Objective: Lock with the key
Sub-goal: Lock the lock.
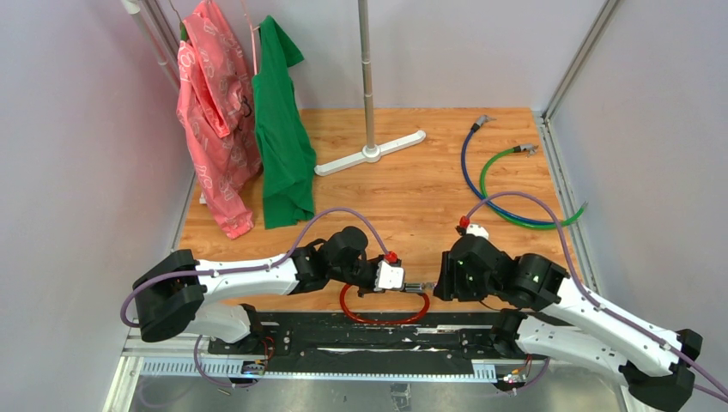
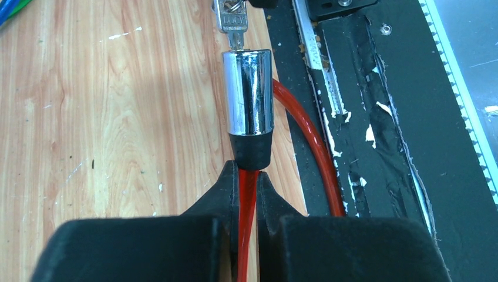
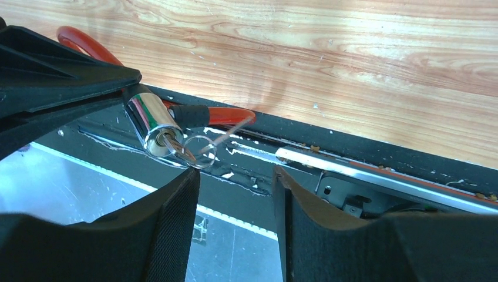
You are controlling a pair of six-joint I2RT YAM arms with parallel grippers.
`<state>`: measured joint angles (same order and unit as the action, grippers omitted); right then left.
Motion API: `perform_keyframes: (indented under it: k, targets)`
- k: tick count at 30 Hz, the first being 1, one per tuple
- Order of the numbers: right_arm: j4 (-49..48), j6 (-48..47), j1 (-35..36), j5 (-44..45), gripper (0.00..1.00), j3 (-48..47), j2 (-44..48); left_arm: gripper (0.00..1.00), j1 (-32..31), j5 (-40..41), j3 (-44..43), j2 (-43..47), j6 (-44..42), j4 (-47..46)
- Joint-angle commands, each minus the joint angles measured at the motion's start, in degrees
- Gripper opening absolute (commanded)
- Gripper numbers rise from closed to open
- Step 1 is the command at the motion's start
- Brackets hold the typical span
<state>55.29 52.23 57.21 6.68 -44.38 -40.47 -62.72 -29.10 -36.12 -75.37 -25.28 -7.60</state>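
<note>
While clenching left fingers (image 2: 218, 194) on red cable (image 2: 247, 194) just left of chrome lock cylinder (image 2: 248, 94), holds inserted key (image 2: 230, 20) pointing right; has right fingers (image 3: 170, 235) released, apparently clear of it

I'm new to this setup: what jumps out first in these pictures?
A shiny chrome lock on a red cable, front centre, with the key stuck in its end. The left gripper pinches the cable just behind it; the right gripper stands open facing the key.
</note>
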Motion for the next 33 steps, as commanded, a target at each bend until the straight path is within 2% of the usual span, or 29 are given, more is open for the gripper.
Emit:
perform_keyframes:
  k: [1,4,9,13,15,17,18,22,29,33]
  targets:
    - [5.7,-2.6,-0.6,2.8,0.50,-3.2,1.1,0.00,-1.2,-4.5,2.4,-0.6,1.0,9.3]
    - [5.8,-3.3,-0.6,-1.2,0.47,-4.3,3.1,0.00,-1.2,-4.5,2.6,-0.7,1.1,8.8]
    - [-1.0,-11.9,-0.5,-8.0,0.46,-5.2,6.7,0.00,-1.3,-5.1,2.9,-0.9,1.1,7.9]
    - [-8.8,-25.1,-0.5,-8.2,0.45,-5.4,7.7,0.00,-1.3,-5.0,3.0,-0.7,0.9,7.9]
    - [-9.4,-33.5,-0.5,-7.4,0.45,-6.9,6.1,0.00,-1.3,-4.8,2.9,-0.7,0.8,7.9]
    - [-8.3,-37.0,-0.6,-6.7,0.46,-8.9,3.1,0.00,-1.2,-4.8,2.8,-0.7,1.1,7.9]
    - [-7.9,-36.8,-0.7,-5.1,0.44,-9.5,0.9,0.00,-1.3,-4.8,2.8,-0.7,1.2,7.9]
    - [-8.0,-32.2,-0.6,-11.8,0.45,-6.6,-2.3,0.00,-1.2,-4.5,2.8,-0.5,1.2,7.9]
    - [-11.6,-28.5,-0.6,-12.5,0.50,-0.8,1.7,0.00,-1.2,-4.6,2.3,-0.5,0.9,8.1]
    - [-13.0,-28.1,-0.6,-14.3,0.47,1.6,1.9,0.00,-1.3,-4.7,2.1,-0.8,0.9,8.2]
